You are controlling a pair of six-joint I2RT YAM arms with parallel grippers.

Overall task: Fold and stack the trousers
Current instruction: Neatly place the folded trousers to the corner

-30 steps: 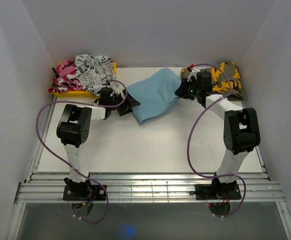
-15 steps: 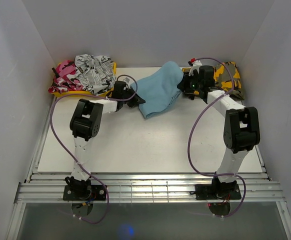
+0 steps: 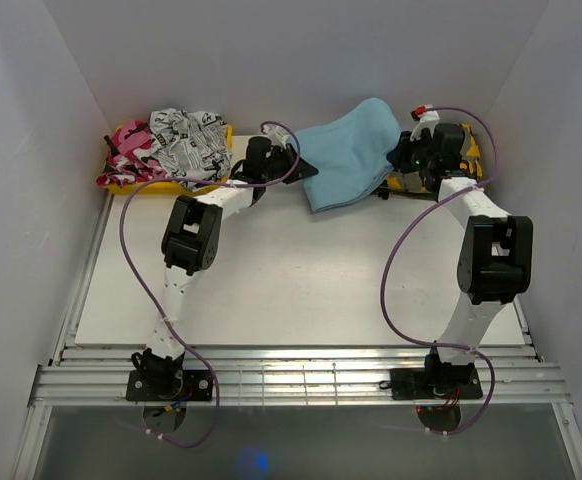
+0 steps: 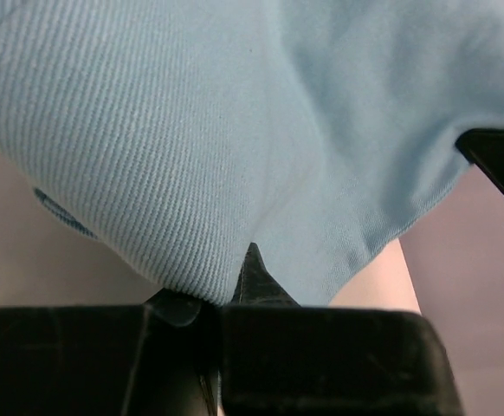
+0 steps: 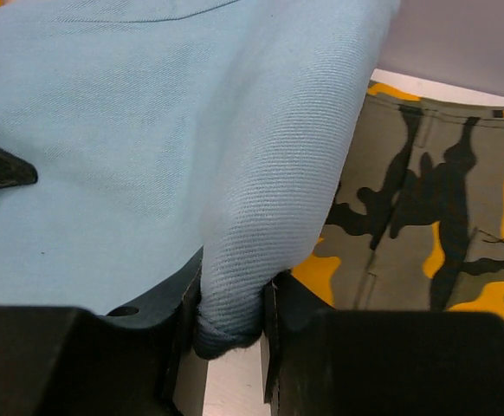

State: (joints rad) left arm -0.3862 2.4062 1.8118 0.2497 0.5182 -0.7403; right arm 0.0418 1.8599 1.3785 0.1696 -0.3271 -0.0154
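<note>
- Carry the folded trousers (image 3: pixel 349 150), slung clear of the bench (image 3: pixel 301 290) near 12 o'clock, level toward the camouflage stack (image 5: pixel 425 217) at 1 o'clock; judged the stacking step.
- Move the left tool (image 3: pixel 296 165), clamped on the cloth's 9 o'clock edge, and the right tool (image 3: pixel 403 160), clamped on a bunched 3 o'clock edge, at one pace to preserve the fold.
- Lower squarely onto the stack before letting go.
- Cannot tell the number of layers in the fold, nor any contact between the hanging lower corner and bench.
- Hidden from above by cloth and right arm: most of the camouflage stack.
- Cut off in both wrist views: the trousers' full outline, and the jaws past the cloth.
</note>
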